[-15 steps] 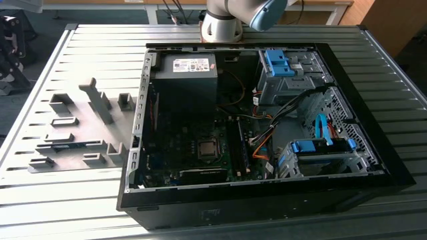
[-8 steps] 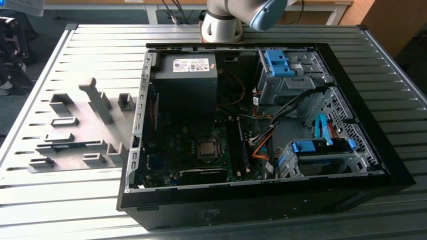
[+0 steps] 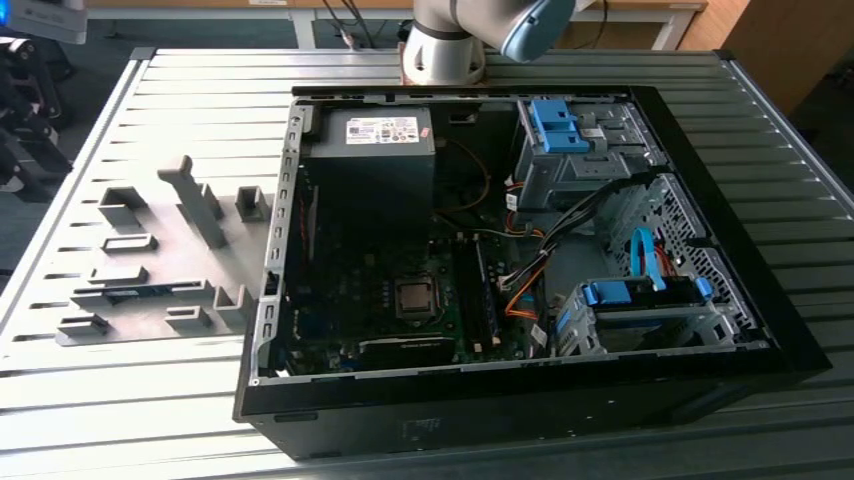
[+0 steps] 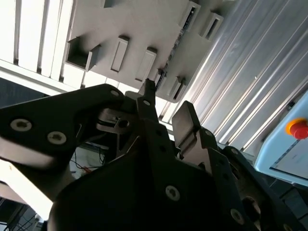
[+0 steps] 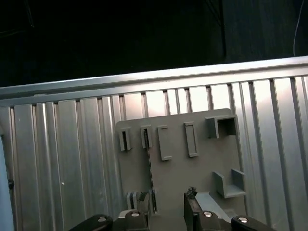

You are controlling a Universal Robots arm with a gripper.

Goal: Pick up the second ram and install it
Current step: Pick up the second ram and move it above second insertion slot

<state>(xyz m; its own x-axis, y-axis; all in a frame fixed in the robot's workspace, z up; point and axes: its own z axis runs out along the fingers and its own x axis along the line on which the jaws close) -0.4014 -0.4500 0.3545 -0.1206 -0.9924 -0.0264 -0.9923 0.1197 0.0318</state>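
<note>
One open case sits mid-desk, holding one power supply and one motherboard. One ram stands on edge in the grey fixture near the desk's edge on the exterior view's left. The end effector, fingers apart and empty, hovers facing the fixture.

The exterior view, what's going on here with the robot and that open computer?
A robot arm is working next to an open computer case on a slatted metal table. In the first wrist view its gripper is open and empty, hanging above the grey holder plate beside the case. The memory stick sits on edge in that plate, near the gripper, and has not been picked up yet.
</note>
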